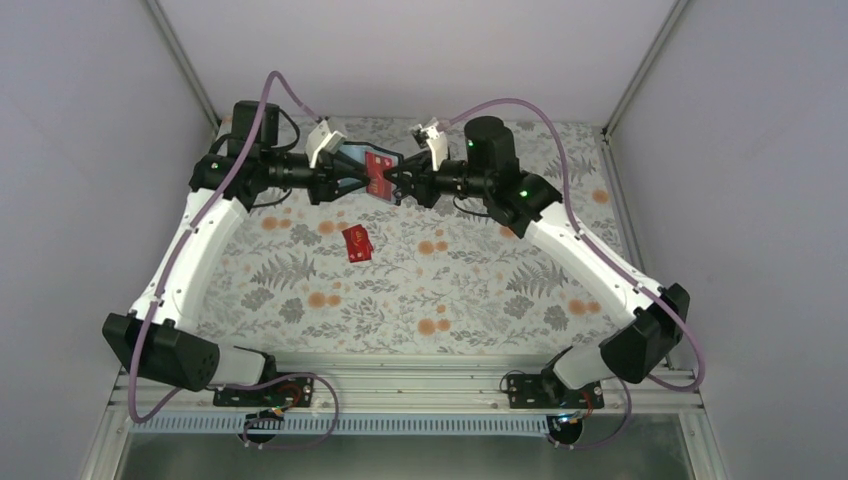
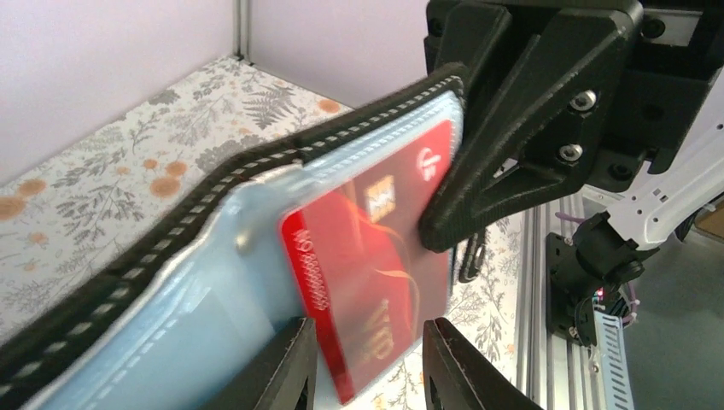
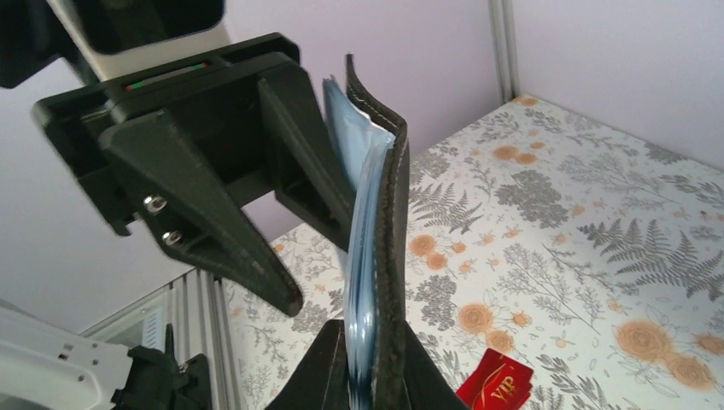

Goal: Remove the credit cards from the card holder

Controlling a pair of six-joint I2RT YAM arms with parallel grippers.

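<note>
1. Above the far edge of the bench (image 1: 480,290), mid-width, the right fingers (image 3: 316,380) pinch the open card holder (image 3: 391,222), one tip on a protruding credit card (image 2: 367,256).
2. The left fingers (image 2: 282,376) flank that card's lower corner; whether they grip it I cannot tell.
3. A small stack of credit cards (image 1: 357,243) lies flat midway between the near and far edges.

Pale lilac walls (image 1: 420,50) enclosed a floral cloth (image 1: 480,280); a metal rail (image 1: 400,375) ran along the near edge.

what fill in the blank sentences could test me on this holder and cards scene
1. The holder's inner face is light ___.
2. The card in it is ___.
3. More than ___ loose card lies on the table.
4. The right gripper is ___ on the holder.
Missing words: blue; red; one; shut
</note>
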